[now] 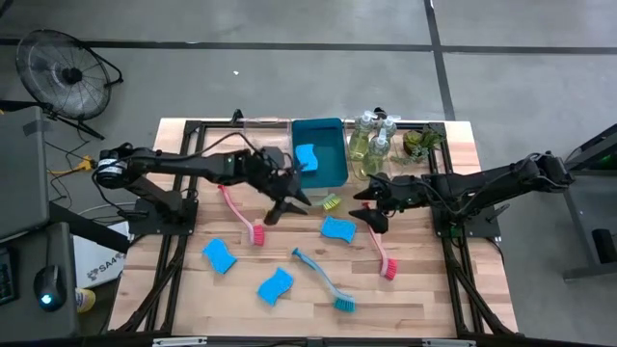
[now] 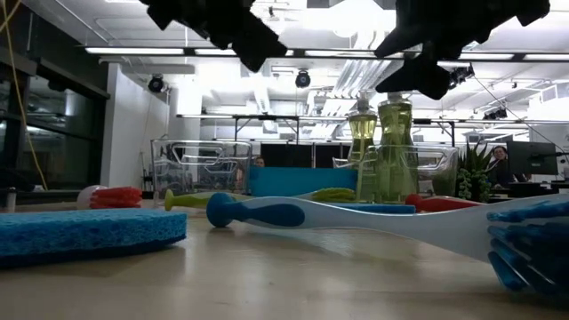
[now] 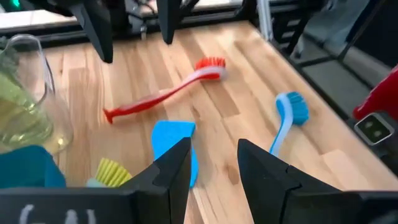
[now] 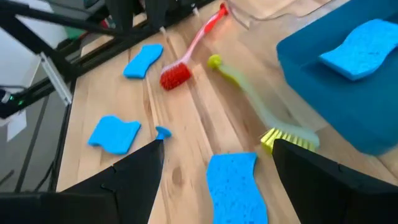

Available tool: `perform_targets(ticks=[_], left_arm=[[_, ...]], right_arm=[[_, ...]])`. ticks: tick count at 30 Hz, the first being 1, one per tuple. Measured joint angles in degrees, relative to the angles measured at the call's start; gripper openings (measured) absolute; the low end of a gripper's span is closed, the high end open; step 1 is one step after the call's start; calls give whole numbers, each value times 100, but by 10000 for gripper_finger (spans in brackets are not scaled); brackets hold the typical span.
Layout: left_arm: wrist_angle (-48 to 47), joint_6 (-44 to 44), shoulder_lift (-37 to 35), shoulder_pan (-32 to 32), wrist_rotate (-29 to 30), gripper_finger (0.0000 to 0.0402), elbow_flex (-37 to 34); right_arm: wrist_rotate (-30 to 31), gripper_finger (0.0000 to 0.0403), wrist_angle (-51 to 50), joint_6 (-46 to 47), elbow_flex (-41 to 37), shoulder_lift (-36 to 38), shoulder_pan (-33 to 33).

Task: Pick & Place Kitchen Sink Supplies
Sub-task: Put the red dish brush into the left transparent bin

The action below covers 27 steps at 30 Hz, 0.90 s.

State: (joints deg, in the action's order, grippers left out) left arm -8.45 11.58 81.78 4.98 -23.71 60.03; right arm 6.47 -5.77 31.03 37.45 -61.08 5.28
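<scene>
High view: sponge [image 1: 307, 157] apparently inside bin [image 1: 333, 145].

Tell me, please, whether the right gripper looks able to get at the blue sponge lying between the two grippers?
Probably yes. The right gripper hangs open close beside that sponge, which lies flat on bare wood with nothing on it. The yellow-green brush and the left gripper are near but leave it clear.

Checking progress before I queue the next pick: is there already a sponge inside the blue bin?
Yes. The high view shows one blue sponge lying inside the blue bin, while three others remain on the table.
</scene>
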Motion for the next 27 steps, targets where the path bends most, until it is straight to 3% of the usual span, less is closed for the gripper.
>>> perform_targets(ticks=[14,27], left_arm=[[-243,-171,0,-971,1819,129,0],[-240,-416,0,-1253,2518,129,0]], right_arm=[[-81,296,-1017,-681,0,-13,20],[-86,296,-3083,3007,-2,-38,247]])
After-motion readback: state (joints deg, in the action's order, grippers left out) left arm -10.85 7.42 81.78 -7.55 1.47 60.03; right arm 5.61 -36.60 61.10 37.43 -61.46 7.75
